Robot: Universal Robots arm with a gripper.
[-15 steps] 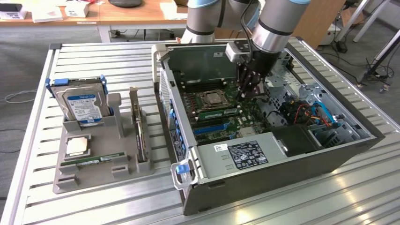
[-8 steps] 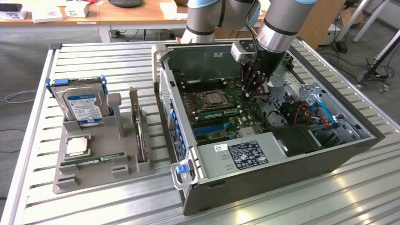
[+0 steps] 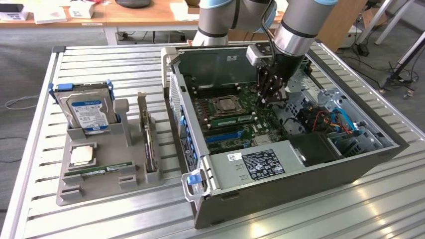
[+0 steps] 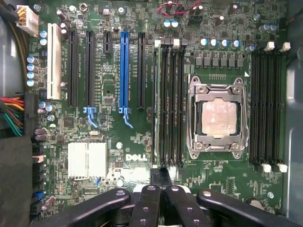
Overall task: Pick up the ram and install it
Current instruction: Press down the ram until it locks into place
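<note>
We are looking at one slatted metal table (image 3: 99, 64) carrying one open computer case (image 3: 371, 154) and, at the exterior view's left of it, one grey parts tray (image 3: 73, 191). Inside the case the single arm is holding its pincer (image 3: 271, 99) just above the motherboard (image 4: 113, 94). The pincer (image 4: 160, 189) is clenched, its fingers meeting, and we are seeing nothing gripped between them (a small dark block sits at their tips, and we cannot tell what it is). In the tray we are counting one hard drive (image 3: 86, 109), one expansion card (image 3: 149, 144) standing on edge and one loose processor chip (image 3: 81, 155). We are counting two green sticks. The seated ram (image 3: 232, 121) is standing in the slot bank (image 4: 171, 104) beside the processor socket (image 4: 218, 118), near the pincer and toward the exterior view's left of it. Its long axis runs roughly left to right in that view. The tray ram (image 3: 99, 171) is standing on its long edge in the tray, well apart from the pincer, outside the case toward the exterior view's left, with its long axis running the same way. We are judging the seated one far the nearer, with the pincer hanging close to one end of its slot bank.
</note>
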